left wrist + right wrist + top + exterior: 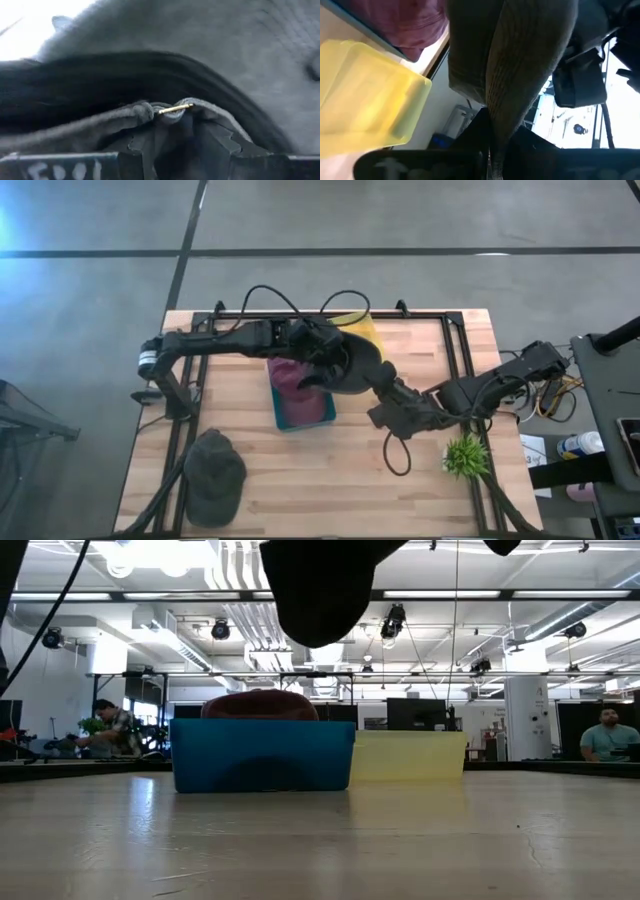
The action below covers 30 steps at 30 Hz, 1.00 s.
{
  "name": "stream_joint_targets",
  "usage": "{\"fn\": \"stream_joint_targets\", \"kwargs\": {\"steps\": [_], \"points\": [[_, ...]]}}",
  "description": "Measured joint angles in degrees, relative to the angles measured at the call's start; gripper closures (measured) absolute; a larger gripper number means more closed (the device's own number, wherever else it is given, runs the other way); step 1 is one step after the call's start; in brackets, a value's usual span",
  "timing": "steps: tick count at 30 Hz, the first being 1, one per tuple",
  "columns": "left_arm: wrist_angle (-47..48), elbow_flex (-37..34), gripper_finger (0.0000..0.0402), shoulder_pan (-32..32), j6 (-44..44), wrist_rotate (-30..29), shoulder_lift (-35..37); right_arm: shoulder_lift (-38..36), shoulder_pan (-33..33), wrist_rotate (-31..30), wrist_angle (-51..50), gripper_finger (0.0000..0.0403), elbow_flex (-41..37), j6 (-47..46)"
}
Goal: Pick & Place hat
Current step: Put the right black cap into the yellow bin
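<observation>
A black hat point(350, 365) is held in the air by my right gripper, above the blue bin point(318, 415) and beside the yellow bin point(358, 330). In the low view it hangs as a dark shape point(318, 590) over the blue bin point(260, 755). My left gripper point(318, 358) reaches in from the table's left and is part open at the hat. My right gripper point(378, 380) comes from the right and is shut on it. A maroon hat point(295, 378) lies in the blue bin. A dark grey hat point(215, 475) rests flat on the table near the front left. My left gripper is part open at the black hat's edge at a strap with a small brass clasp point(175, 108). The hat is lifted clear and fills the view beyond the fingers. My right gripper pinches a fold of the hat's ribbed cloth point(515, 100) between its fingers point(480, 150); the cloth narrows down into the gap. The hat is lifted clear above the bins.
A small green plant point(465, 455) stands near the table's right front edge. The yellow bin point(408, 755) sits next to the blue one toward the far edge. Bare wood lies along the near side between the grey hat and the plant. People sit in the room behind point(605, 735).
</observation>
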State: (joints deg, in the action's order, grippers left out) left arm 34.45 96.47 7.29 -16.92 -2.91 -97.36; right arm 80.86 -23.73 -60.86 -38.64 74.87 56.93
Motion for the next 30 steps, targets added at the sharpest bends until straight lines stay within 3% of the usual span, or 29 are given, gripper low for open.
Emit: {"fn": "stream_joint_targets", "kwargs": {"steps": [4,17,19,21,25,30], "points": [[2.9,0.1,0.0275,0.1,7.0,-3.3,0.5,0.0,0.0,-0.3,0.5,0.0390,0.0,-0.1],[12.3,7.3,0.0275,0.0,9.1,-4.8,1.9,-0.1,0.0,-0.9,0.3,0.0390,0.0,-1.3],[17.5,9.1,0.0275,0.1,13.3,-5.5,1.9,-0.1,0.0,-0.9,0.1,0.0390,0.0,-1.0],[20.2,10.8,0.0275,0.1,10.1,-10.0,1.9,-0.1,0.0,-0.8,0.1,0.0390,-0.1,-1.7],[27.8,15.1,0.0275,0.3,13.4,-12.0,2.5,-0.1,0.1,-0.8,0.0,0.0390,-0.1,-1.4],[23.7,16.1,0.0275,0.5,10.7,-10.1,2.9,-0.1,0.1,-0.8,0.4,0.0390,-0.1,0.2]]}}
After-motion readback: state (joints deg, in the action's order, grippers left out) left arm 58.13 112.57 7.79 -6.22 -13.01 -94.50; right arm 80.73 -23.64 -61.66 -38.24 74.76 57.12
